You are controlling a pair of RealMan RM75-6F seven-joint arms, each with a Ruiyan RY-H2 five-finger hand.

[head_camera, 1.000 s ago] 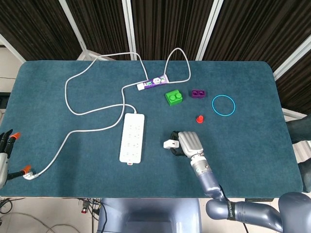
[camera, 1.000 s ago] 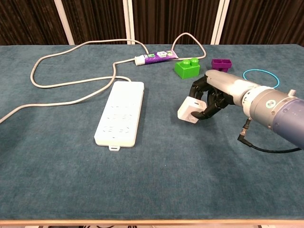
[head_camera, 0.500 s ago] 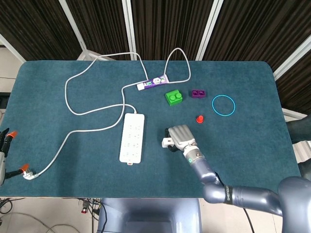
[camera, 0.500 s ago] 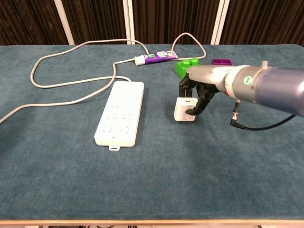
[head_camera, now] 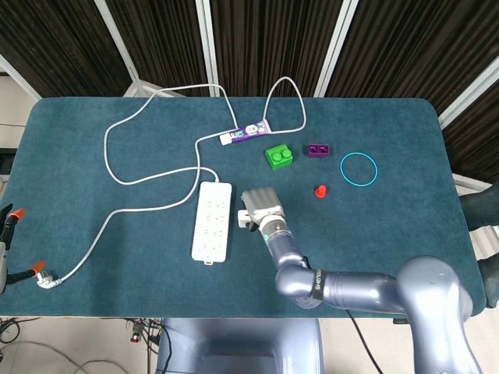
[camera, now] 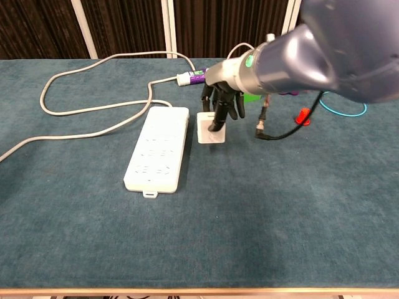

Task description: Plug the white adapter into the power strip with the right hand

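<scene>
Right hand (camera: 221, 103) grips the small white square adapter (camera: 209, 129), apparently just right of the power strip (camera: 158, 153).

The power strip (head_camera: 212, 220) lies left of centre on the surface (head_camera: 405, 234); the adapter (head_camera: 247, 219) sits just beside its right edge, in the right robot hand (head_camera: 263, 205); behind them lies a tube (head_camera: 244, 133); right of the tube, two blocks (head_camera: 279, 156), then a ring (head_camera: 358, 168).

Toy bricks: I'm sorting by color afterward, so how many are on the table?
2: a green brick behind the right hand, and a purple brick just right of it. The arm blocks both in the chest view.
</scene>
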